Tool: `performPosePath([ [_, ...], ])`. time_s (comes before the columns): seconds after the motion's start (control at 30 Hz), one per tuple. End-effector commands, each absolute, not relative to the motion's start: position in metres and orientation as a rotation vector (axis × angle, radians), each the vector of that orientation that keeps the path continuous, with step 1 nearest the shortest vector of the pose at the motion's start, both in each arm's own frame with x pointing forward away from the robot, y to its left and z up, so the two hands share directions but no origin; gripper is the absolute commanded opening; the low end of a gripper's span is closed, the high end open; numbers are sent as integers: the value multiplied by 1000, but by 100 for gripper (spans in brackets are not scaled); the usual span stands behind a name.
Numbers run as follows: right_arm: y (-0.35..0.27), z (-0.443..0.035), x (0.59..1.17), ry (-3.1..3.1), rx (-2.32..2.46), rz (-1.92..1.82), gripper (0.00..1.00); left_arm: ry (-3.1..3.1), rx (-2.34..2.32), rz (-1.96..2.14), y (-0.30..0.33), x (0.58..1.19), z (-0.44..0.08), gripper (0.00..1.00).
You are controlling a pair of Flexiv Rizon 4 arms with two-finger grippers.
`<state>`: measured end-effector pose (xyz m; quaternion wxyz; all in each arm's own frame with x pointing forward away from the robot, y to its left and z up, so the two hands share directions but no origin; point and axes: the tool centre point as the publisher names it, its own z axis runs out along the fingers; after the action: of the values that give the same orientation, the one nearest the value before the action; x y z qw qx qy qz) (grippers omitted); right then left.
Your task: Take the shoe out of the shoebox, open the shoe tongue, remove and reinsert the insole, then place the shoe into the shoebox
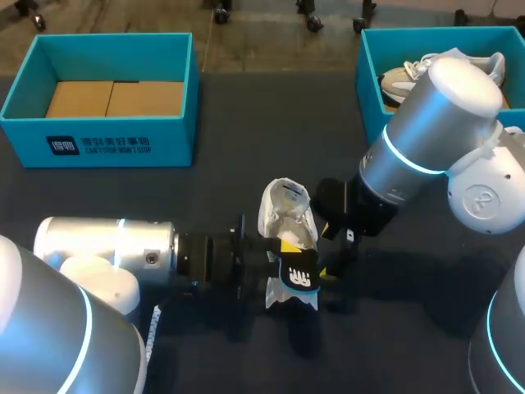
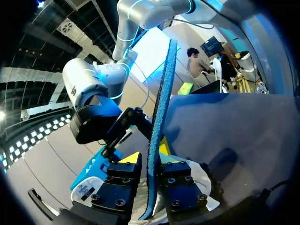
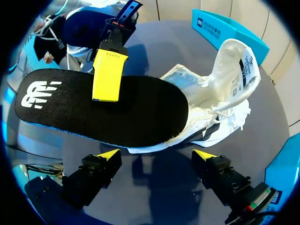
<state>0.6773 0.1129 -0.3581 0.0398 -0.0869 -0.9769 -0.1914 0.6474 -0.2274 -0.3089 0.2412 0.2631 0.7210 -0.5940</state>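
Note:
A white shoe [image 1: 287, 215] lies on the dark table, its tongue pulled up and back [image 3: 234, 61]. My left gripper [image 1: 283, 254] is shut on the black insole [image 1: 300, 277], holding it steeply tilted at the shoe's opening. In the left wrist view the insole [image 2: 158, 122] runs edge-on between the gripper's [image 2: 147, 154] yellow tips. From the right wrist, the insole [image 3: 122, 108] covers the heel end of the shoe [image 3: 225, 89], with one left finger [image 3: 109, 70] on top. My right gripper [image 3: 155, 154] stands open beside the shoe, touching nothing.
A teal shoebox [image 1: 98, 139] with cardboard inside stands at the back left. A second teal box [image 1: 369, 74] at the back right holds another light shoe [image 1: 402, 82]. My right arm [image 1: 426, 139] reaches in over the table's right side.

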Motion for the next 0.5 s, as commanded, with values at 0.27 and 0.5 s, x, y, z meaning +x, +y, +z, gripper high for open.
performPosePath([
  [0.27, 113, -359, 677, -2993, -265, -588, 100, 2013, 745, -1582, -236, 663, -318, 0],
  [0.5, 113, -359, 677, -2993, -265, -588, 100, 2052, 736, -1538, -228, 673, -339, 0],
])
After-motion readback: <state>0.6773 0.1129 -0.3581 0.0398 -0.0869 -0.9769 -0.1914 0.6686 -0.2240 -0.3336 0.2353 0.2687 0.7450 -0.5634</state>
